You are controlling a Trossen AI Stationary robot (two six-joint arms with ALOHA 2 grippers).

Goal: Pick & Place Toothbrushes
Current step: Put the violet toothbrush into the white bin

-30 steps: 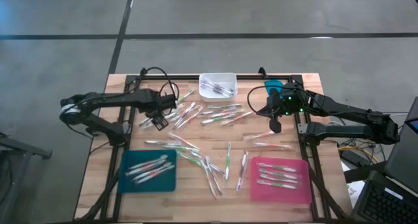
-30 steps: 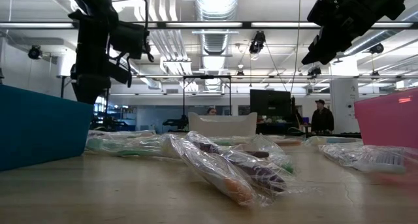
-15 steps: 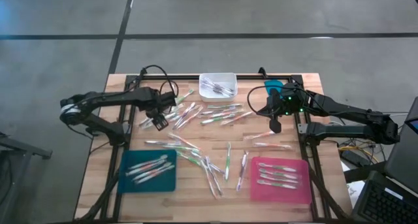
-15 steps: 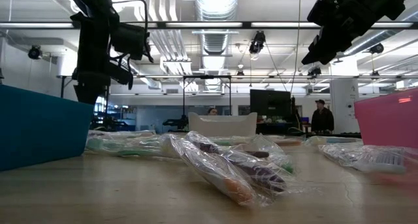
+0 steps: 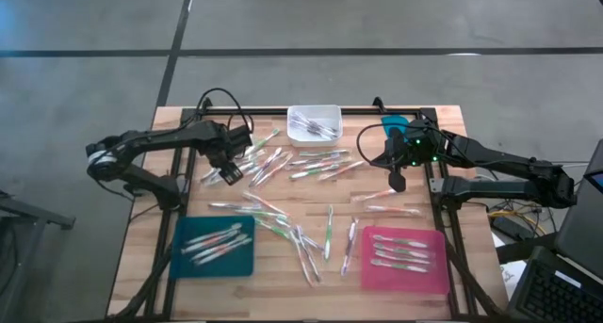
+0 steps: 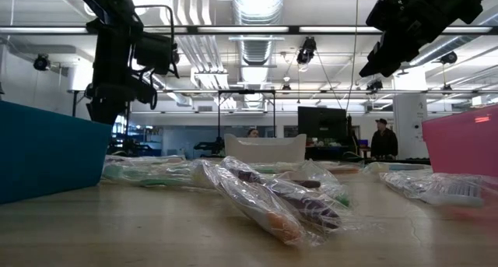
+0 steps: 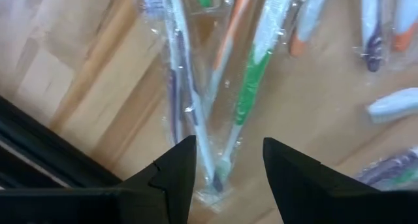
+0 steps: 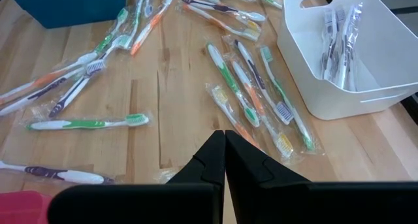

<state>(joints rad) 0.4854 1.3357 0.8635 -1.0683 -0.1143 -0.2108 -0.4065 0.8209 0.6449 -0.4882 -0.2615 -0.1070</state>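
The left gripper (image 5: pixel 229 172) hangs over the wooden table (image 5: pixel 141 238) with its fingers spread and nothing between them. In its wrist view, wrapped toothbrushes (image 7: pixel 196 113) lie directly beneath the gap, a purple-handled one and a green one side by side in clear plastic, with an orange one just beyond. More toothbrushes fan out past this gripper toward the middle of the table.

The white bin (image 5: pixel 314 122) stands beyond and to the inner side of the left gripper, at the far edge of the table. It holds a few wrapped toothbrushes leaning against one wall. The teal tray (image 5: pixel 215 246) lies nearer the front edge, on the left gripper's own side, with several toothbrushes laid in it.

The right gripper (image 5: pixel 398 183) is pinched fully shut and holds nothing. It hovers above the table on the right side, well apart from the left gripper. The white bin sits ahead of it in its wrist view, with loose toothbrushes strewn between. The pink tray (image 5: pixel 405 259) lies toward the front edge from this gripper and carries a few toothbrushes in rows.
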